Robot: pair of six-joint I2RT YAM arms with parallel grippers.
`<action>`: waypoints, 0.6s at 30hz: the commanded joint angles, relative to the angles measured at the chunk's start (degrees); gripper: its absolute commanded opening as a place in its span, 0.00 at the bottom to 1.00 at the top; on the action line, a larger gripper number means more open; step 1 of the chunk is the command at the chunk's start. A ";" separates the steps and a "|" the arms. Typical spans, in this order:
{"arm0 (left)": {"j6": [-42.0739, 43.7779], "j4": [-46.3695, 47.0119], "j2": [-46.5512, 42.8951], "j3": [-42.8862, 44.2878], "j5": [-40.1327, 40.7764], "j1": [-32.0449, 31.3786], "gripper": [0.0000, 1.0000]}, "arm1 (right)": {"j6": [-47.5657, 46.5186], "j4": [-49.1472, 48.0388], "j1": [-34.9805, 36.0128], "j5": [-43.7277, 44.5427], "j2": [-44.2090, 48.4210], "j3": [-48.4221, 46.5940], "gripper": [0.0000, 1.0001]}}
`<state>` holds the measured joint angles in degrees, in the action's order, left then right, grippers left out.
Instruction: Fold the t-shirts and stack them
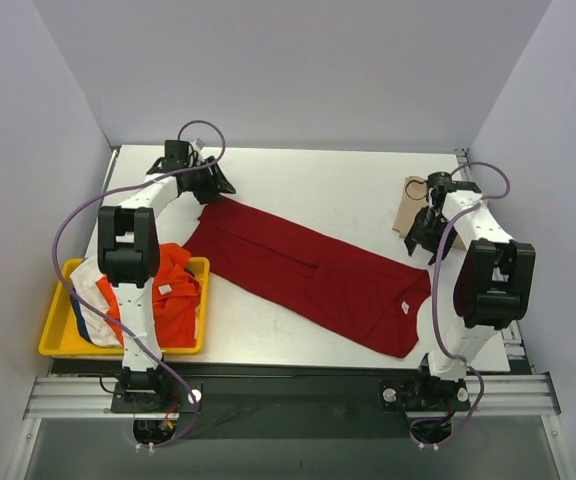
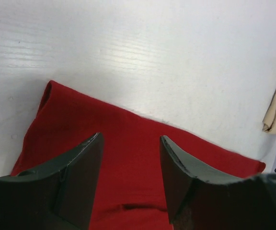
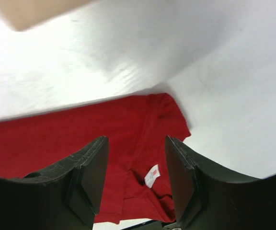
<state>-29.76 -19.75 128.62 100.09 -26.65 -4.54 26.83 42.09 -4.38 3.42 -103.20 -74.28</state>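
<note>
Top external view is showing the dark red t-shirt [image 1: 313,275] lying in a long band, running diagonally from the far left of the table [image 1: 368,185] down to the near right. The left gripper [image 2: 130,139] is hovering at the shirt's far-left end, jaws standing apart with nothing between them and red cloth showing through the gap. The right gripper [image 3: 135,140] is hanging over the near-right end, also spread wide and empty, with the neck label [image 3: 151,175] sitting just beneath it. Neither set of tips is touching the cloth.

The tan t-shirt [image 1: 409,205] is lying at the far right, near the right gripper and apart from the red one. The orange t-shirt [image 1: 173,295] and a white t-shirt [image 1: 88,280] are waiting bundled in the yellow tray [image 1: 56,340] at the near left.

My read: the red shirt is looking already narrowed lengthwise, and the 2 arms are lining up on its 2 ends. The next move is calling for each gripper to drop and pinch through every layer. They should then carry the far end over onto the near end without dragging the band askew.
</note>
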 commanded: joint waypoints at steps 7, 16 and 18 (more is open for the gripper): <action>-4.87 -3.09 -12.16 -6.49 4.42 -4.42 0.61 | -2.31 4.76 6.49 -7.63 1.87 -7.28 0.51; -6.19 -7.14 -3.56 -5.00 0.82 -10.93 0.62 | -2.84 1.69 8.16 -13.18 -4.20 -2.63 0.50; -5.84 -8.46 -0.83 -3.77 0.38 -11.20 0.62 | -3.19 1.51 8.07 -13.26 -5.25 -1.92 0.50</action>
<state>-35.59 -24.40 124.40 93.51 -24.93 -15.70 24.77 41.91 3.84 -8.34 -107.53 -77.41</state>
